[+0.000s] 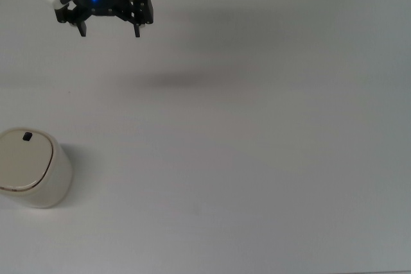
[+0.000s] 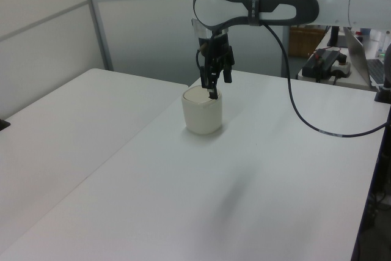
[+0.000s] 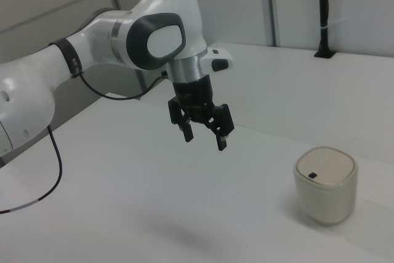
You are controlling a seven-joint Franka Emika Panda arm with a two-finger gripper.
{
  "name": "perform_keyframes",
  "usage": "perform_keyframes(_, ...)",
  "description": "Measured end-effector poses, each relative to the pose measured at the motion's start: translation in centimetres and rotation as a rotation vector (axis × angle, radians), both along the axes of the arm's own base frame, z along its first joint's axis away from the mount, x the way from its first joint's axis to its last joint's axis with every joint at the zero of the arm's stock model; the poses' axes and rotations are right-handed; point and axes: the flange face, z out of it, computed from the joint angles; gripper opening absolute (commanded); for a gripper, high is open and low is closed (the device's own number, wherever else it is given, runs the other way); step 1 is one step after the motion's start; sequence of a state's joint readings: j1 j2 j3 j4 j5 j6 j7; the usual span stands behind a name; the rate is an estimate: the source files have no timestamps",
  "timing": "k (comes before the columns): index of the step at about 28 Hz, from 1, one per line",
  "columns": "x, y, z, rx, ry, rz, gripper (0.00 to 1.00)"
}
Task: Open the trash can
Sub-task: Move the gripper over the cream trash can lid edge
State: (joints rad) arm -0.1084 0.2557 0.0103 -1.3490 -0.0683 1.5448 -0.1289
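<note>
On the white table (image 1: 257, 158) you have the arm (image 3: 111, 41) raised well above the surface, then the trash can (image 1: 32, 170) standing at the top view's lower left with its lid down, well apart from your gripper (image 1: 109, 30), whose fingers are spread and empty.

lab: white tables (image 2: 293, 169), partition panels (image 2: 43, 22), cables (image 2: 305, 120).

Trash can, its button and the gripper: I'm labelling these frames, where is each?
trash can (image 3: 325, 200), right view, on its side wall.
button (image 3: 313, 175), right view, on the lid's black square.
gripper (image 1: 109, 30), top view, between its open fingertips.
</note>
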Motion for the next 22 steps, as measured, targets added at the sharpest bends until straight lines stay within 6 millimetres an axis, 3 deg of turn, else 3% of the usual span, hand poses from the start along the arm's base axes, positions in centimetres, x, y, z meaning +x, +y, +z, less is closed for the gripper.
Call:
perform_keyframes(12,0.0,-0.1,0.0,-0.001,0.0,-0.002,1.0)
perform_keyframes(22,0.4,-1.8,0.5,-0.011,-0.059,-0.026,1.0)
